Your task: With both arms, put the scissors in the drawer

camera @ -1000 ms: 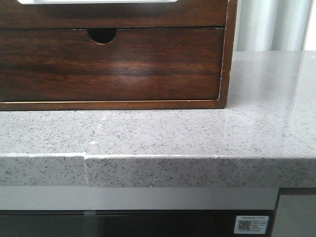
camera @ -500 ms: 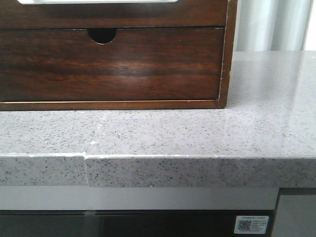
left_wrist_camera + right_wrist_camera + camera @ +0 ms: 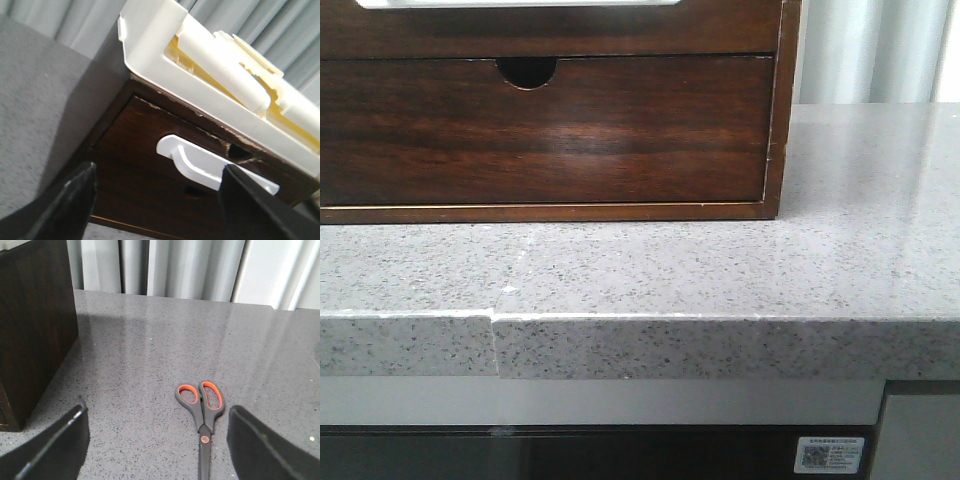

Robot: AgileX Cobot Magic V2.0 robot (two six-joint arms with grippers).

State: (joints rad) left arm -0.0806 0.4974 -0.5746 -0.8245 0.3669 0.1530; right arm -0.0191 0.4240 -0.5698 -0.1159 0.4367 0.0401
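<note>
A speckled grey stone countertop is stretching bare in front of the dark glossy wooden cabinet. The drawer, plain-fronted with a white strip on top, is sitting closed above the notched drawer. A QR sticker, unreadable, is showing below. The scissors, grey with orange-lined loops, are lying flat in open space between the right gripper fingers, spread apart. The left gripper is gaping before a white hook.

Left end effector and right end effector both hang with fingers spread wide, holding nothing.
</note>
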